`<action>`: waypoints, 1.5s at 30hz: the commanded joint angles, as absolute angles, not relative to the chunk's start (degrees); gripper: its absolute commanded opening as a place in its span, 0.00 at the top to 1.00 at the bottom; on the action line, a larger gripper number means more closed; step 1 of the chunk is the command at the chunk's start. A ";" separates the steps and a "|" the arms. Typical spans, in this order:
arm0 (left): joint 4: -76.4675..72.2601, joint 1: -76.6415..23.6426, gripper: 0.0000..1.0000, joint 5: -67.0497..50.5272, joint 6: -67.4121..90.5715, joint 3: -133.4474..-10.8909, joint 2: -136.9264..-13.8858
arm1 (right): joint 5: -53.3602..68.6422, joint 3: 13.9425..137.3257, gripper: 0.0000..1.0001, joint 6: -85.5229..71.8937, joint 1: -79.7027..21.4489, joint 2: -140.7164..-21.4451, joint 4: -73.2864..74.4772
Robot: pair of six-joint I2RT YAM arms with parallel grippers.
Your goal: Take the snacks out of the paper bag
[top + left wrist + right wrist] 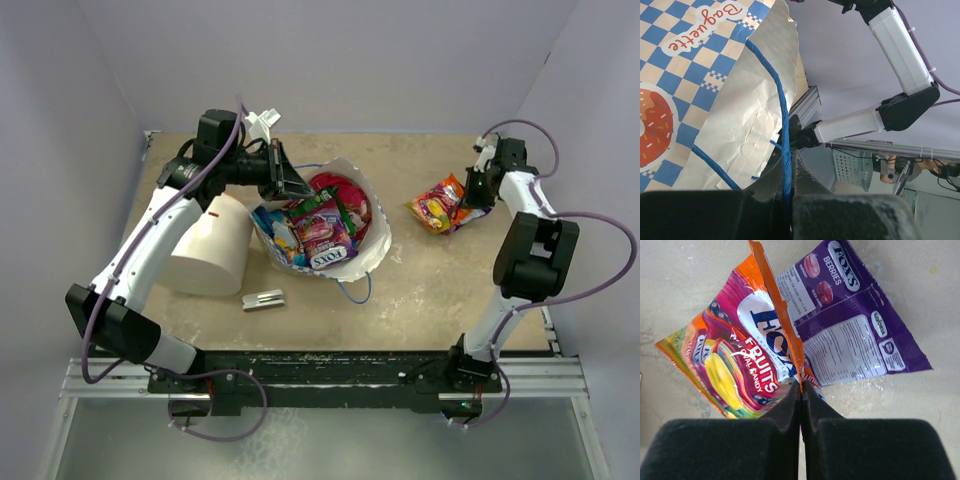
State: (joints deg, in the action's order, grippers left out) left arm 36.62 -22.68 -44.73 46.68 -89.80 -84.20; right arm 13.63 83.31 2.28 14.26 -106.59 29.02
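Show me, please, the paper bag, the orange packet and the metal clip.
paper bag (pixel 375 246): top view, on its white right wall.
orange packet (pixel 735 365): right wrist view, on its printed front.
metal clip (pixel 263 300): top view, on its middle.

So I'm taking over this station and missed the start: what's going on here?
The left gripper has its jaws shut on the bag's blue handle. The right gripper, jaws shut on an orange packet's edge, has it over the right side of the table, next to a purple packet. More snacks lie in the bag.
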 commanded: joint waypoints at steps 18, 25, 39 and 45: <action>36.00 -23.04 1.00 -45.63 48.56 -93.49 -83.67 | 7.82 87.76 0.49 -4.85 15.12 -100.81 32.17; 32.00 -23.07 1.00 -46.17 50.97 -90.80 -81.90 | 19.81 73.93 0.39 -11.68 14.90 -85.16 29.09; 29.37 -23.11 1.00 -46.43 51.21 -89.44 -80.83 | 33.11 61.27 0.37 -27.60 -1.87 -56.64 28.93; 28.15 -23.03 1.00 -46.62 51.42 -88.68 -80.21 | 26.14 72.49 0.37 -31.00 -19.41 -59.19 27.18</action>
